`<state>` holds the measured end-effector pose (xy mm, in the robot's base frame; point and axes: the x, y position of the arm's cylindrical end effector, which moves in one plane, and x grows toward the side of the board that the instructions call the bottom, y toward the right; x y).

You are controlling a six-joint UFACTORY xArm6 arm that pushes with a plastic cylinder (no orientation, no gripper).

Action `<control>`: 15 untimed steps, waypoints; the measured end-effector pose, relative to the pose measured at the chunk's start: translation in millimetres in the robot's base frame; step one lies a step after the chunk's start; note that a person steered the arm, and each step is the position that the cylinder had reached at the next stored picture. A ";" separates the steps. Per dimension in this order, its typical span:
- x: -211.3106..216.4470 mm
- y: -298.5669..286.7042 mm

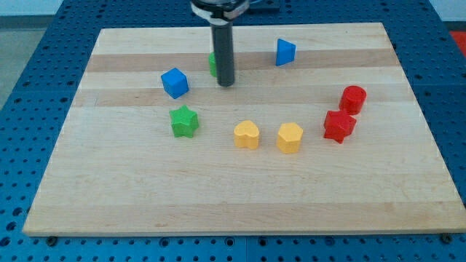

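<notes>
My tip (226, 83) rests on the wooden board near the view's top centre. It stands right against a green block (212, 64), which the rod mostly hides. A blue cube (175, 82) lies to the left of the tip. A blue triangular block (285, 52) sits up and to the right. Below the tip and to its left is a green star (184, 121). Farther down lie a yellow heart-shaped block (247, 135) and a yellow hexagonal block (289, 137).
A red cylinder (353, 98) and a red star (339, 125) sit close together at the view's right. The wooden board (109, 189) lies on a blue perforated table (29, 65).
</notes>
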<state>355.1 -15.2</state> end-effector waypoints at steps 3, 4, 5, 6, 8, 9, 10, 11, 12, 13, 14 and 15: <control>-3.8 -57.2; -24.5 -78.5; -21.7 -127.9; -3.2 -121.1; -2.6 -185.5; 16.2 -213.9; 44.2 -190.4; 38.0 -161.9; 34.1 -153.0; 34.1 -153.0; 38.8 -143.1; 38.3 -98.7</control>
<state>393.4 -113.8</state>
